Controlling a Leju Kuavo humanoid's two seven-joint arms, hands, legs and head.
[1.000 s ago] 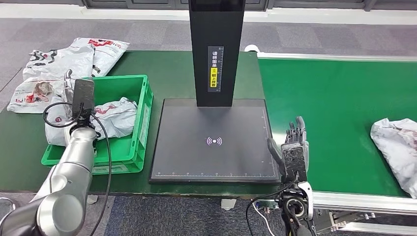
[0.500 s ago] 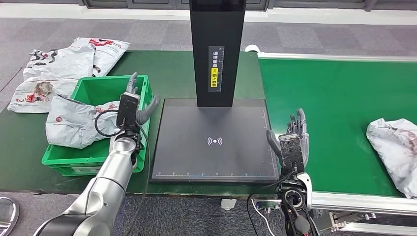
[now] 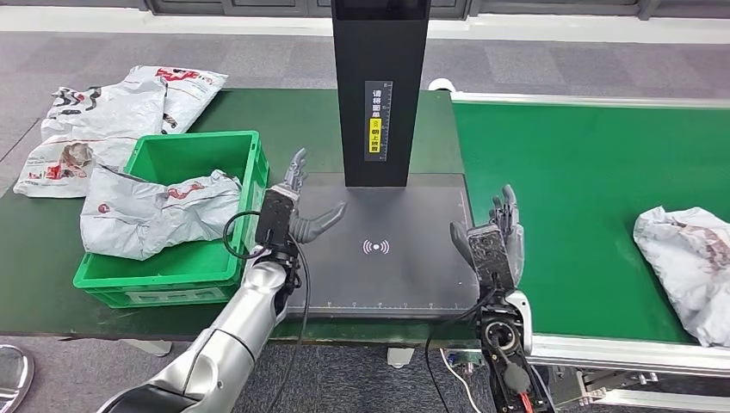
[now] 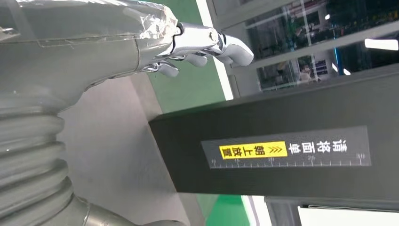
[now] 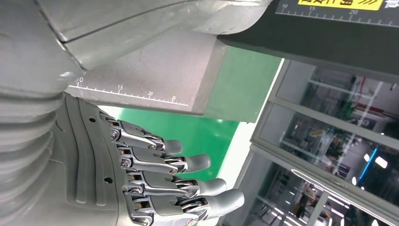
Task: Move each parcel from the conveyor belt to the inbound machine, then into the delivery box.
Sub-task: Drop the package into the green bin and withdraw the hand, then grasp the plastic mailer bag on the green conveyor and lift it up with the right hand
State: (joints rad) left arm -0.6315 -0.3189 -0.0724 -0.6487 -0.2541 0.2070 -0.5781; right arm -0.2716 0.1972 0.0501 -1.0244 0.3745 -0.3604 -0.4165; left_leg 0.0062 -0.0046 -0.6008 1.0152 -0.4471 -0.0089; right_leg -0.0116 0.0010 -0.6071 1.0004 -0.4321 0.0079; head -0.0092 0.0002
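Parcel [image 3: 686, 268] lies on the green conveyor belt [image 3: 585, 172], far right, well apart from the empty, spread-fingered right hand [image 3: 492, 243], the nearer one. Left hand [image 3: 288, 215], also empty and spread, hovers over the inbound machine [image 3: 379, 249].

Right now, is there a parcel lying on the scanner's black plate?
No, the black plate is bare in the head view; one parcel sits in the green crate.

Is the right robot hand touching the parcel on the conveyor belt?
Apart. The head view shows bare green belt between the right robot hand, open by the scanner plate, and the parcel at the far right.
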